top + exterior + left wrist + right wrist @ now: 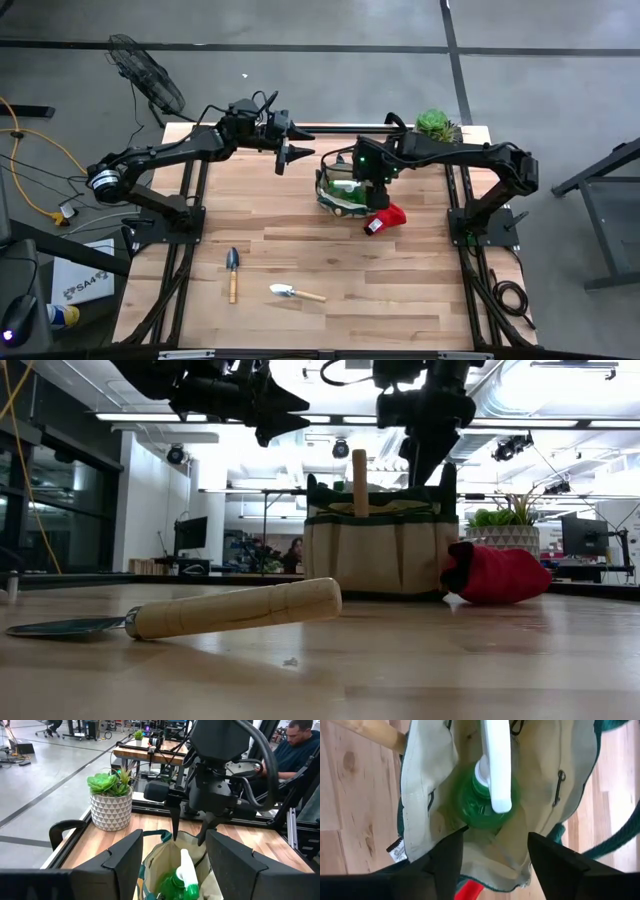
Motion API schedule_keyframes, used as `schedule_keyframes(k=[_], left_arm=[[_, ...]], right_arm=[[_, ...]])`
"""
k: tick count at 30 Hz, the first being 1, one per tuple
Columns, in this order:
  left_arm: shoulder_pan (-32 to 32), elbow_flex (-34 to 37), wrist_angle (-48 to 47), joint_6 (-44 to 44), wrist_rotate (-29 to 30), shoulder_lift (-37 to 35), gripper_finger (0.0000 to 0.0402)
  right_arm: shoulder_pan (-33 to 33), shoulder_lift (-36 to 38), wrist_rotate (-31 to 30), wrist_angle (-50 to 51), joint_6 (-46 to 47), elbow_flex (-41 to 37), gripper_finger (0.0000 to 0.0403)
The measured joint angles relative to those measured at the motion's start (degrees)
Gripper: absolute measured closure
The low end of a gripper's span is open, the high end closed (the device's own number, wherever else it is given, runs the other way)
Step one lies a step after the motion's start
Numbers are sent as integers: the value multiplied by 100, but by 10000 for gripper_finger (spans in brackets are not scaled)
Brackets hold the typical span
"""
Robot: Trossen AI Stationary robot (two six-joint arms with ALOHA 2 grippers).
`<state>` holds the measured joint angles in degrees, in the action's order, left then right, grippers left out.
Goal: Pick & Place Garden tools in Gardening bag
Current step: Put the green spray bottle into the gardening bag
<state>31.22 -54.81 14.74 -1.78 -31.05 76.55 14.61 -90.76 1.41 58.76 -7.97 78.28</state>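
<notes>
The tan gardening bag (343, 192) with green trim stands at the table's far middle. A green spray bottle with a white head (492, 795) stands inside it, and a wooden handle (360, 482) sticks up out of it. My right gripper (372, 183) is open and empty just above the bag's mouth, fingers pointing down; it also shows in the left wrist view (191, 827). My left gripper (284, 152) is open and empty, raised to the left of the bag. A red item (385, 221) lies on the table against the bag's near right side. Two wooden-handled trowels (233, 271) (295, 293) lie flat at the near left.
A green succulent in a pale pot (436, 124) stands at the far right corner behind the bag. Bare table lies between the trowels and the bag. A person (295, 745) sits in the room beyond the table.
</notes>
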Motion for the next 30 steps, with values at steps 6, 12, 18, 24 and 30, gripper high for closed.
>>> schedule_keyframes(k=[6,12,18,24,30], left_arm=[[0,1,0,0,1,0,190],[0,2,0,-2,1,0,190],[0,2,1,-2,2,0,190],[0,2,-39,-2,2,0,190],[0,2,-160,-4,2,0,190]], right_arm=[[-2,113,-2,91,236,0,186],[0,390,-90,-237,280,0,185],[-33,354,44,-736,23,0,185],[-118,218,45,-946,-147,0,185],[-112,74,35,-979,-181,0,186]])
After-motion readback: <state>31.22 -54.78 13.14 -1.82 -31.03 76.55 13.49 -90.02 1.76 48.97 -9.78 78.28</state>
